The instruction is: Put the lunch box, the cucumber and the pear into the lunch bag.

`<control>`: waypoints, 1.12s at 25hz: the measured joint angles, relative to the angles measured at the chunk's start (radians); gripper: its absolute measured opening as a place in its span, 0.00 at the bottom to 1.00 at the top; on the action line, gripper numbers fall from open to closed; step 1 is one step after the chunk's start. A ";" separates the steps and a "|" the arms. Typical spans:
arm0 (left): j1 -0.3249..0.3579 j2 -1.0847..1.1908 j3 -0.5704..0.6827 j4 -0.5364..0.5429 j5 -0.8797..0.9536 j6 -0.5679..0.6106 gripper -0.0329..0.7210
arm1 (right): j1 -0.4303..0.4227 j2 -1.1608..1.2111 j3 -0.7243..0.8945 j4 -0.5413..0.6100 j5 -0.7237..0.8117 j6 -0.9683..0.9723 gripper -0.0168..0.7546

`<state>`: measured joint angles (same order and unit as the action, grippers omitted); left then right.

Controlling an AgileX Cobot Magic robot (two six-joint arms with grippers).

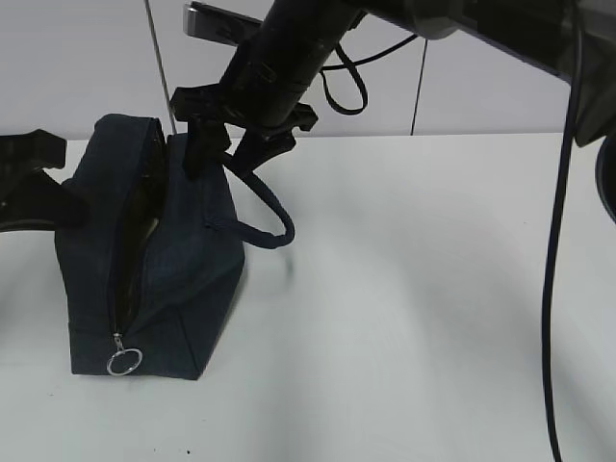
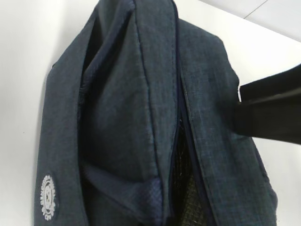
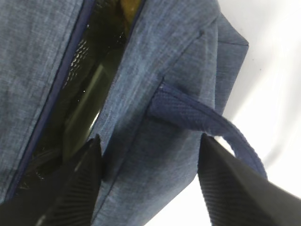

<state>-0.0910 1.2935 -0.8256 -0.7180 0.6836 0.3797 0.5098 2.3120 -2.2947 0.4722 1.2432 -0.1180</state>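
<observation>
The navy lunch bag [image 1: 183, 250] stands on the left of the white table with its top zipper open. My right gripper [image 1: 223, 159] reaches across over its far end and is open. In the right wrist view the right gripper [image 3: 150, 141] straddles the bag's right top panel [image 3: 150, 70], one finger in the opening and one outside by the loop handle [image 3: 202, 117]. Inside show a yellow bit of the pear [image 3: 129, 9] and a dark green shape, probably the cucumber [image 3: 87, 117]. The lunch box is hidden. My left gripper [image 1: 60, 192] sits shut against the bag's left side, bunching its fabric [image 2: 127, 94].
The silver ring pull [image 1: 124, 361] hangs at the bag's near lower corner. A black cable [image 1: 553, 289] drops down the right side of the exterior view. A black finger of the right gripper [image 2: 273, 113] crosses the right of the left wrist view.
</observation>
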 joint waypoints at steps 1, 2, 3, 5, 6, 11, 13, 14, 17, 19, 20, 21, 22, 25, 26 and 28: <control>0.000 0.000 0.000 0.000 0.000 0.000 0.02 | 0.000 0.000 0.000 0.001 0.000 0.000 0.67; 0.000 0.000 0.000 0.000 0.000 0.000 0.02 | 0.001 0.000 0.000 0.004 0.000 0.000 0.66; 0.000 0.000 0.000 0.000 0.000 0.000 0.02 | 0.002 0.000 0.000 0.003 0.000 0.000 0.65; 0.000 0.000 0.000 0.000 -0.001 0.000 0.02 | 0.008 0.000 0.000 0.012 0.000 0.000 0.63; 0.000 0.000 0.000 -0.001 -0.002 0.000 0.02 | 0.013 0.002 0.000 0.016 0.000 0.000 0.62; 0.000 0.000 0.000 -0.001 -0.002 0.000 0.02 | 0.026 0.032 0.000 0.039 0.000 0.000 0.50; 0.000 0.000 0.000 -0.001 -0.002 0.000 0.02 | 0.026 0.044 0.002 0.040 0.000 0.000 0.34; 0.000 0.000 0.000 -0.001 -0.002 0.000 0.02 | 0.028 0.046 0.002 0.038 0.000 -0.002 0.25; 0.000 0.000 0.000 -0.006 -0.003 0.000 0.02 | 0.028 0.042 0.002 -0.008 0.000 -0.006 0.05; 0.000 0.000 0.000 -0.024 -0.011 0.001 0.02 | 0.028 0.028 0.002 -0.057 0.000 -0.006 0.04; -0.001 0.000 0.000 -0.039 -0.017 0.009 0.02 | 0.028 0.021 0.002 -0.087 0.000 -0.006 0.03; -0.004 0.001 0.000 -0.054 -0.020 0.028 0.02 | 0.028 0.011 0.002 -0.116 0.000 -0.006 0.03; -0.012 0.002 -0.002 -0.069 -0.021 0.047 0.02 | 0.028 0.000 0.002 -0.139 0.000 -0.006 0.03; -0.054 0.022 -0.027 -0.096 -0.023 0.079 0.02 | 0.028 -0.031 0.002 -0.213 0.004 -0.004 0.03; -0.073 0.031 -0.040 -0.104 -0.024 0.081 0.02 | 0.026 -0.044 0.004 -0.238 0.008 -0.004 0.03; -0.106 0.057 -0.069 -0.118 -0.025 0.083 0.02 | 0.022 -0.071 0.008 -0.292 0.012 0.004 0.03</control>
<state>-0.1973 1.3509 -0.8941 -0.8361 0.6590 0.4625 0.5317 2.2413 -2.2865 0.1807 1.2555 -0.1137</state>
